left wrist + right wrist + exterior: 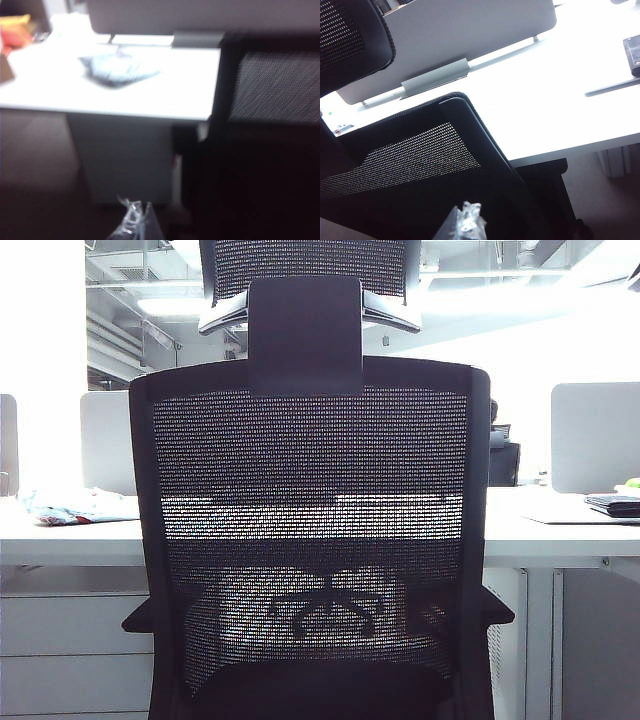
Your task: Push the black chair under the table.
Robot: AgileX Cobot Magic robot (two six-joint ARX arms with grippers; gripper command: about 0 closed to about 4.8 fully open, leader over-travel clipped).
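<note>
Both claws are hanging behind the black chair (310,540), which is facing the table (560,535). The left gripper (136,225) and right gripper (465,225) show only tips, but both are shut. An off-centre push risks swivelling the armrest (495,612) against the drawer cabinet (70,650).

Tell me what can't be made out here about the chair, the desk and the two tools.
- Exterior view: black chair fills the frame; seat and wheels cut off below, table middle only dimly seen through mesh.
- Left wrist view: blurred; left tool only a pale tip.
- Right wrist view: right tool cut off by the edge; contact with the chair unclear.
</note>
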